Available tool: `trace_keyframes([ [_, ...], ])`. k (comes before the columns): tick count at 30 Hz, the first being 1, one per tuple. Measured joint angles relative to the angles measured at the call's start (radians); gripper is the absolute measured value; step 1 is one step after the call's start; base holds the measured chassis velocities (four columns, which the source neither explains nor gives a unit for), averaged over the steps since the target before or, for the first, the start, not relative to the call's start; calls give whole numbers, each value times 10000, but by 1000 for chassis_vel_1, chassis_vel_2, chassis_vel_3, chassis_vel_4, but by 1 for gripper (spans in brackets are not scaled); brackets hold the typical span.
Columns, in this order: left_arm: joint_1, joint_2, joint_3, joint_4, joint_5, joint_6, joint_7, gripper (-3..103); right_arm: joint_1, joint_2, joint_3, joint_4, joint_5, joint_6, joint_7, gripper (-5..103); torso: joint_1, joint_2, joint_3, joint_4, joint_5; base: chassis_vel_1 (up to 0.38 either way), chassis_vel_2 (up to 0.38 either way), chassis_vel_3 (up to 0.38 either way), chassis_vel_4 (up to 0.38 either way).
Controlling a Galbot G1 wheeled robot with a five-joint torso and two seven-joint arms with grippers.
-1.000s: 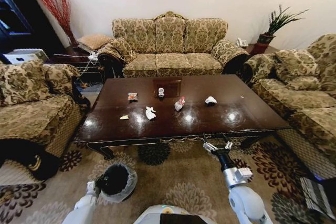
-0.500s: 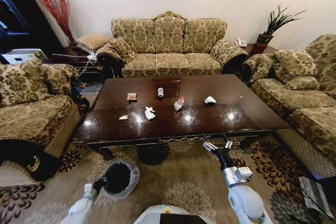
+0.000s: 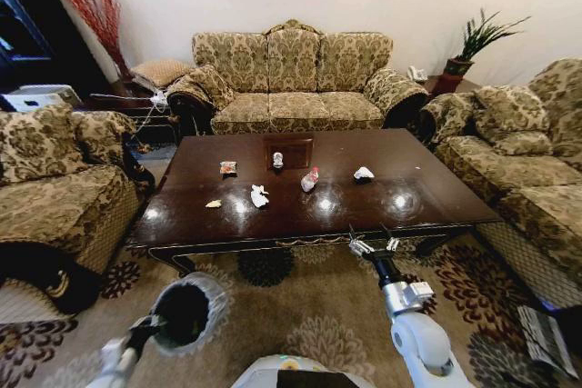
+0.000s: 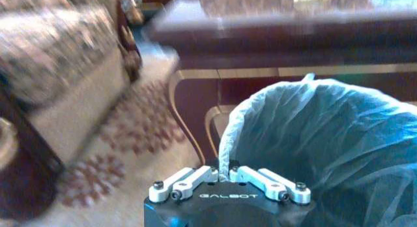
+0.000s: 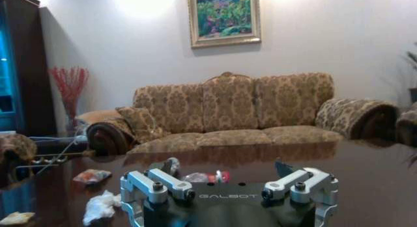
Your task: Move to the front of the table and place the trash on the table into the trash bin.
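You face the table [image 3: 382, 202], centre frame, ringed by three sofas on patterned carpet. Six trash [image 3: 260, 195] pieces lie on it. Since a second ago the trash bin [image 3: 186, 310] has tipped leftward, lower left, its rim pinched by your left gripper [image 4: 228, 176]. Your right gripper [image 3: 373, 244] hangs wide, empty.

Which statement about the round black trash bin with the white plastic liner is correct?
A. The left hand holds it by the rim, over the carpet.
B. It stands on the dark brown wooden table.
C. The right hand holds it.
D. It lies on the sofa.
A: the left hand is shut on the liner-covered rim of the round black trash bin, low over the patterned carpet.
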Motion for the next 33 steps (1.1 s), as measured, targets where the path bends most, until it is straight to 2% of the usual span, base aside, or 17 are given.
trace_keyframes([
  [3,1072,-106,-790,-1586,-308,-27,58,3,-88,215,19,-35,9,137,-102,100,0,0,0,-6,-2,0,0,0,0],
  [4,1072,-106,-790,-1586,-308,-27,58,3,-88,215,19,-35,9,137,-102,100,0,0,0,-6,-2,0,0,0,0],
  [7,2267,-299,-1717,-3535,-893,-23,64,3,-111,348,25,-35,53,281,-159,100,0,0,1,-7,-2,0,0,0,0],
  [9,2365,-332,-1843,-3802,-982,-9,57,3,-90,353,17,-35,63,293,-186,100,0,0,1,-6,-1,0,0,0,0],
  [10,2510,-407,-2183,-4565,-1310,61,-37,3,-41,359,-4,-35,80,340,-242,100,0,1,0,-3,5,0,0,0,0],
  [14,2179,-399,-2631,-5911,-2008,581,-482,3,27,367,-53,-21,116,396,-280,100,0,0,2,-7,-6,0,0,0,0],
  [15,2179,-399,-2631,-5911,-2008,581,-482,3,27,367,-53,-21,116,396,-280,100,0,0,2,-7,-6,0,0,0,0],
  [17,1329,-16,-2958,-6873,-2606,1222,-1120,3,105,349,-101,-18,151,518,-343,100,1,0,3,-8,-1,0,0,0,0],
  [18,1329,-16,-2958,-6873,-2606,1222,-1120,3,105,349,-101,-18,151,518,-343,100,1,0,3,-8,-1,0,0,0,0],
  [20,641,717,-3139,-7399,-3385,1769,-1724,3,171,290,-56,-55,175,600,-437,100,1,0,3,-8,0,0,0,0,0],
  [22,457,959,-3175,-7452,-3594,1885,-1874,3,204,273,-30,-104,175,631,-459,100,2,0,2,-9,-1,0,0,0,0],
  [23,-35,1590,-3122,-7357,-4013,2018,-2248,3,259,283,24,-221,136,722,-506,100,1,0,3,-9,2,0,0,0,0],
  [25,-708,2253,-2709,-6885,-4289,1990,-2690,3,239,364,98,-327,9,854,-561,100,1,0,3,-5,3,0,0,0,0],
  [26,-708,2253,-2709,-6885,-4289,1990,-2690,3,239,364,98,-327,9,854,-561,100,1,0,3,-5,3,0,0,0,0],
  [27,-1400,2719,-2219,-6380,-4472,1941,-3014,3,148,459,149,-341,-70,908,-570,100,2,0,3,-8,-10,0,0,0,0],
  [29,-2150,3093,-1723,-5911,-4602,1907,-3294,3,15,533,191,-326,-138,928,-568,100,4,-1,5,-9,-11,0,0,0,0],
  [33,-3038,3353,-1040,-5657,-4556,1969,-3602,3,-69,531,205,-191,-160,908,-484,100,3,0,4,-8,-3,0,0,0,0],
])
